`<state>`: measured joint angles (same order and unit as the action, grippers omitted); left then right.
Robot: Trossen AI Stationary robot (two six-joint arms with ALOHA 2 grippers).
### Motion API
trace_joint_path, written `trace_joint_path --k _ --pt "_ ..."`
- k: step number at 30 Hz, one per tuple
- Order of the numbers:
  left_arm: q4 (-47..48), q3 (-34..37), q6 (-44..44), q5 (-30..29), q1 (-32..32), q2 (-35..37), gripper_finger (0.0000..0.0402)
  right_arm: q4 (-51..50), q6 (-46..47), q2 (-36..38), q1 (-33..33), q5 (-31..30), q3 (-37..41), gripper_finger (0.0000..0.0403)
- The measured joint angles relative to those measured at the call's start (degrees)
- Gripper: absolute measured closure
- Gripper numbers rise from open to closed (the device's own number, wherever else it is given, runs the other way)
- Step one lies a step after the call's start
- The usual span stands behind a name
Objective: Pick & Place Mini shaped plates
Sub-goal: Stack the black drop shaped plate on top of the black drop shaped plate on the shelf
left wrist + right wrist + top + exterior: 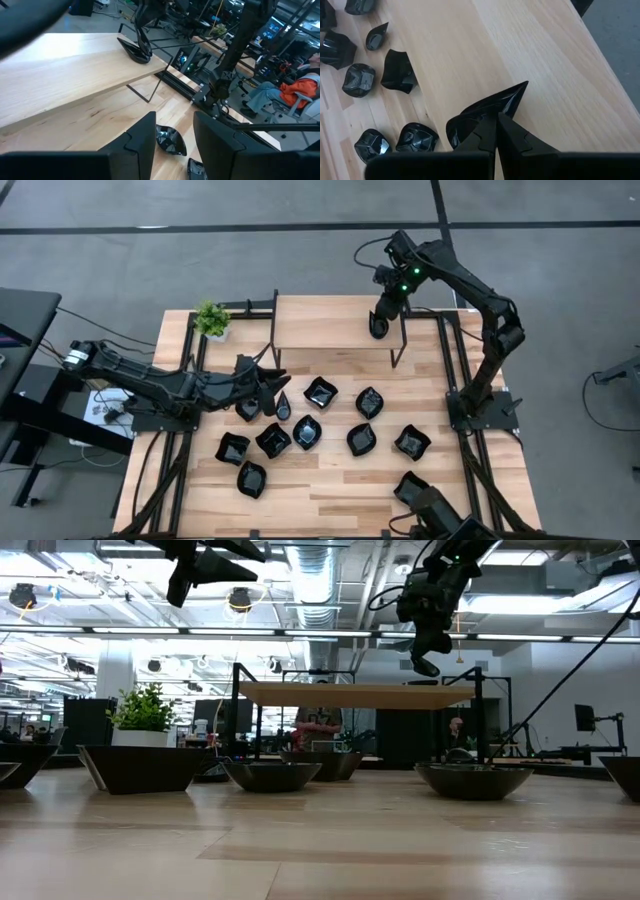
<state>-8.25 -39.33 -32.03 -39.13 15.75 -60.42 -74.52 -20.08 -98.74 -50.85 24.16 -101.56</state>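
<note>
A teardrop-shaped mini plate (487, 112) was pinched by its rim in the right tool (496, 131), whose fingers were pressed together on it, and it sat on the near right corner of the raised wooden shelf (325, 322), apparently resting about flat. The other mini shaped plates (320, 430) lay scattered on the lower surface (330, 485) beneath and in front of the shelf. The likeliest trouble, as I judged it, was a release so near the shelf's edge: a glossy dish let go could rock, slide and drop onto the plates below, or slip in so thin a pinch. The left tool (272, 385) hovered with its fingers spread and nothing between them over the dishes at the left of the group, near a teardrop plate (283, 407). The shelf's dark legs (398, 345) and the closely set dishes left little room around it. A small potted plant (211, 320) stood clear at the far left corner.
</note>
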Motion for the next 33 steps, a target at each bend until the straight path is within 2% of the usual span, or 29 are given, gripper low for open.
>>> trace_joint_path --k 33 --pt "-0.8 0.0 0.0 0.0 0.0 0.0 0.027 -0.4 0.0 0.0 0.3 -0.2 0.0 0.0403"
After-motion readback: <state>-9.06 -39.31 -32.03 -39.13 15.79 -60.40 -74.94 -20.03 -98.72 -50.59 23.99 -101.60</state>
